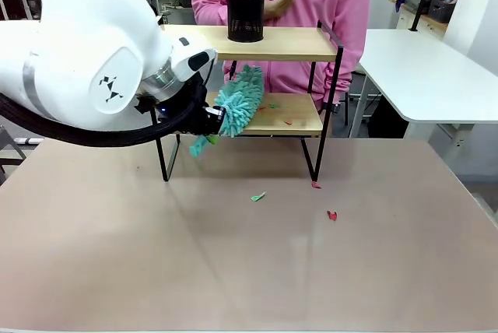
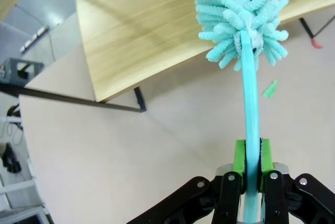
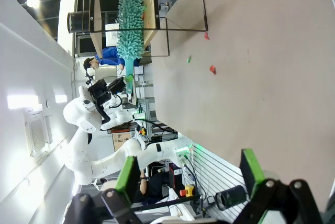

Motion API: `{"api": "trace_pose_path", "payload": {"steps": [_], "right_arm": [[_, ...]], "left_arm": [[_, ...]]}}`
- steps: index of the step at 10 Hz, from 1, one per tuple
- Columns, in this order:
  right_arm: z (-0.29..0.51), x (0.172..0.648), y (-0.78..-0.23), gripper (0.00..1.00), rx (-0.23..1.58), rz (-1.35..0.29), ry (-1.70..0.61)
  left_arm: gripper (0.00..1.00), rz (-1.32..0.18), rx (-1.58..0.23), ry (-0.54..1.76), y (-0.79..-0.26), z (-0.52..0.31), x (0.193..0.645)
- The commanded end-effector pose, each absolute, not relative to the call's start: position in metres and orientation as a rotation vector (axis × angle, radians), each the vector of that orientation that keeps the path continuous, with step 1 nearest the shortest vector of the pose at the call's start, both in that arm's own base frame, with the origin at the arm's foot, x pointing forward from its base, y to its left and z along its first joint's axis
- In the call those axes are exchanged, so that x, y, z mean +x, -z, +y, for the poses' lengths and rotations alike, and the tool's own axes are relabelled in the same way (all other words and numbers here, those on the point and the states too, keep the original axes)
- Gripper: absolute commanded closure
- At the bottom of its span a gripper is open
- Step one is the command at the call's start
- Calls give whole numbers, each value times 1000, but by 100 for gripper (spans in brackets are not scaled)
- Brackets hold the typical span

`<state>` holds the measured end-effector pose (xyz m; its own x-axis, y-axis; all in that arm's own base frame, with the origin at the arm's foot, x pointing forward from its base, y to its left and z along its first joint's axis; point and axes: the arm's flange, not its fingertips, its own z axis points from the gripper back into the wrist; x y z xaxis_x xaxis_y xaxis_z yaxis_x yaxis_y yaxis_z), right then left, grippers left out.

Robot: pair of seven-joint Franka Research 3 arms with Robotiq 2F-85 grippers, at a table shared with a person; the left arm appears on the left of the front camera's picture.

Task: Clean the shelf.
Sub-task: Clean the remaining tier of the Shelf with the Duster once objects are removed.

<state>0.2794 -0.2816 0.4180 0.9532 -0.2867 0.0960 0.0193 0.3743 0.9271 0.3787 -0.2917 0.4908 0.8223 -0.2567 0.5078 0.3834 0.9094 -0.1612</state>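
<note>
Mid-sweep at the table's (image 1: 233, 271) far edge, brushing the shelf's (image 1: 272, 43) lower board. With the left gripper (image 2: 253, 156) pinched on the duster (image 1: 240, 103) handle, head at the board's left end; right gripper (image 3: 189, 170) wide, empty. Next, probably calls for a rightward stroke across the board to push the scraps (image 1: 288, 121) off.

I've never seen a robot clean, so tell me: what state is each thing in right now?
Shelf: upright, scraps on its lower board.
Duster: held by its handle, head over the lower board.
Left gripper: shut on the Duster handle.
Right gripper: open, empty.
Mesh cup: upright on the top board.
Table scraps: lying loose before the Shelf.
</note>
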Motion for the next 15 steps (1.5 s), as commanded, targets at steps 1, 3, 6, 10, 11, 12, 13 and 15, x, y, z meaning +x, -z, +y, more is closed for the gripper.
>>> {"api": "trace_pose_path", "payload": {"steps": [1,3,6,10,11,12,13,15], "right_arm": [[-283,279,-419,0,1173,-269,168],[-283,279,-419,0,1173,-269,168],[-283,279,-419,0,1173,-269,168],[-283,279,-419,0,1173,-269,168],[-283,279,-419,0,1173,-269,168],[-283,279,-419,0,1173,-269,168],[-283,279,-419,0,1173,-269,168],[-283,279,-419,0,1173,-269,168]], "left_arm": [[87,-478,-301,444,-494,-291,387],[87,-461,-290,518,-492,-290,388],[87,-438,-292,660,-489,-268,384],[87,-377,-359,860,-493,-229,362],[87,-350,-354,915,-493,-218,354],[87,-332,-382,950,-496,-205,347],[87,-339,-408,947,-501,-191,341],[87,-367,-475,944,-512,-168,328]]}}
